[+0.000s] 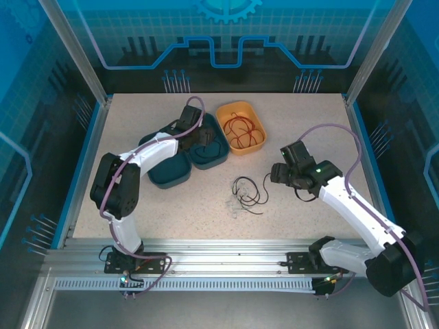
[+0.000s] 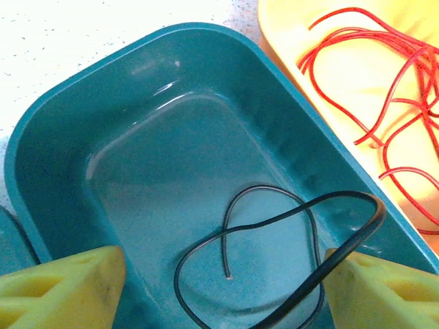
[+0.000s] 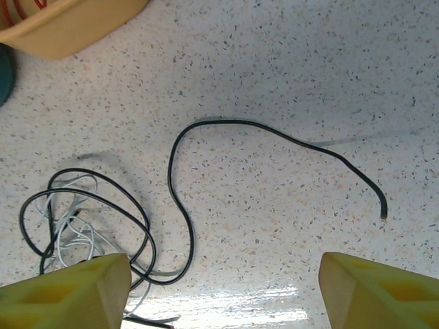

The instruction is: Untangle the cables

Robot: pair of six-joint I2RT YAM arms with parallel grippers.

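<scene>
Left wrist view: the left gripper (image 2: 221, 260) hangs with its yellow fingers (image 2: 68, 288) spread wide and nothing clamped between them. Under it a black cable (image 2: 336, 197) lies looped on the floor of a teal tray (image 2: 68, 137), one bend arching up against the inner edge of the right-hand finger. Just beside that tray sits the orange tray (image 1: 230, 108) with the red cable (image 1: 241, 127) coiled inside.

Over the table (image 3: 309, 55), the right gripper (image 3: 223, 274) is likewise parted and empty. A second black cable (image 3: 240, 123) snakes across the speckled top between its fingers, its far end free, its other end running into a knot with the whitish cable (image 3: 68, 229) near the left-hand finger.

Two risks, as I judge them. If the left arm lifts straight away, the raised bend could snag the finger and drag the black cable back out of the teal tray. If the right jaws shut low near the knot, they may pinch both strands, and a pull would tighten the tangle rather than free it.

The left arm folds up at the elbow and reaches forward, wrist tipped down over the tray; the right arm stretches in from the outer side, wrist low, facing the tangle
</scene>
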